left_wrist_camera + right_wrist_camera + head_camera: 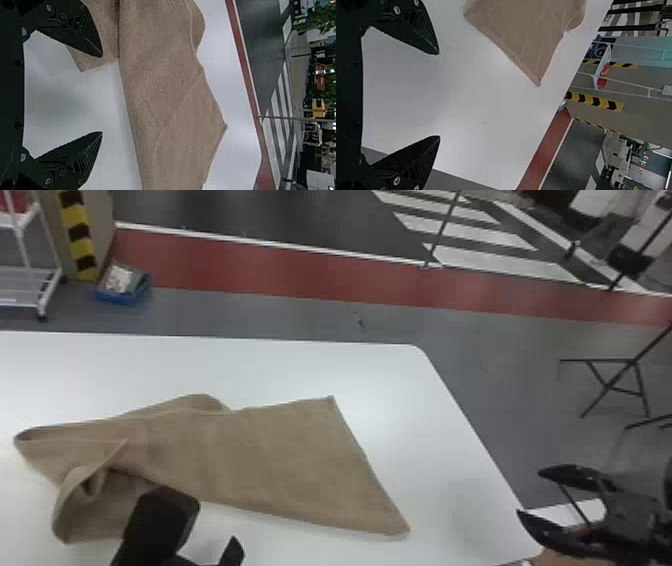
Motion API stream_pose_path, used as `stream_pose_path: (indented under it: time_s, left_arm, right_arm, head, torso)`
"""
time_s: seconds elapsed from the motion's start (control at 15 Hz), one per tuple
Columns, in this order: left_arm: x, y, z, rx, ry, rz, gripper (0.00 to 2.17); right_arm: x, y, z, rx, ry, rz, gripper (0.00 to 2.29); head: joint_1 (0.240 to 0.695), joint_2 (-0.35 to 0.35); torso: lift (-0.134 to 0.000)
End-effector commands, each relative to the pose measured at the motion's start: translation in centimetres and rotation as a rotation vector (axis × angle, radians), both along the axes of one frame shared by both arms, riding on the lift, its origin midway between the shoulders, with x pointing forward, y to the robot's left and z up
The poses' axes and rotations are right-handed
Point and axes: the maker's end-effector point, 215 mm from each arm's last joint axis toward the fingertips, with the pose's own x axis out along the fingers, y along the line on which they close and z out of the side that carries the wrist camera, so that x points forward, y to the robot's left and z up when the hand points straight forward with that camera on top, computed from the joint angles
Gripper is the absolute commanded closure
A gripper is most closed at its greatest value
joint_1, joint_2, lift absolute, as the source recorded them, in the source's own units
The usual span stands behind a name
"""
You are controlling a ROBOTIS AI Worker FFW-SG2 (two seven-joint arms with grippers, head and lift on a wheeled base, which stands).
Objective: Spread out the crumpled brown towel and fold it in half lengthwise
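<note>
- The brown towel (260,450) lies on the table (300,365), fairly flat toward the robot's right, with folded-over layers and a curled flap (75,495) at the left.
- The left tool (102,94) is wide open with nothing between its fingers, close by the bunched end; whether it touches cloth, I cannot tell.
- The right tool (440,95) is also wide open and empty, off to the right of the towel.
- The step in hand looks to be spreading; folding should wait until the hidden corners are out.
- Best to pinch just one layer of the flap's loose edge, lift it low and draw it outward; catching two layers would keep the crumple.
- Pinning the near right corner (400,531) would stop the whole cloth sliding.
- On the floor beyond, a blue bin (122,298) holds something pale (119,279).
</note>
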Motion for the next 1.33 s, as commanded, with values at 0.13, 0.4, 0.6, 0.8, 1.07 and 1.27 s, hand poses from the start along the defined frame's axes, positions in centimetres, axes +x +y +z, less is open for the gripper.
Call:
stream_pose_path:
  time_s: [0.13,0.4,0.6,0.8,1.07,1.27]
  left_arm:
    - [0.9,2.2,-0.3,0.019,-0.002,0.032,0.33]
    - [0.8,3.2,-1.0,0.028,0.017,0.038,0.33]
    - [0.5,3.7,-1.6,0.033,0.032,0.043,0.33]
    - [0.6,4.0,-1.8,0.035,0.035,0.053,0.45]
    - [1.2,4.2,-1.4,0.044,0.010,0.064,0.72]
    - [1.2,4.4,-1.5,0.053,0.009,0.063,1.30]
  right_arm:
    - [0.1,0.1,-0.1,0.005,0.000,0.000,0.13]
    - [0.3,0.0,0.0,0.010,-0.007,-0.003,0.13]
    - [0.4,-0.1,0.0,0.014,-0.009,-0.006,0.13]
    - [0.5,0.0,0.0,0.014,-0.009,-0.004,0.13]
    - [0.7,0.3,0.0,0.017,-0.010,0.001,0.13]
    - [1.1,0.8,0.0,0.011,-0.009,0.019,0.13]
  head:
    - [0.695,-0.350]
    - [0.695,-0.350]
    - [0.695,-0.350]
    - [0.695,-0.350]
    - [0.695,-0.350]
    - [0.695,-0.350]
  torso:
    - [-0.125]
    - [-0.125]
    - [-0.125]
    - [-0.125]
    - [-0.125]
    - [-0.125]
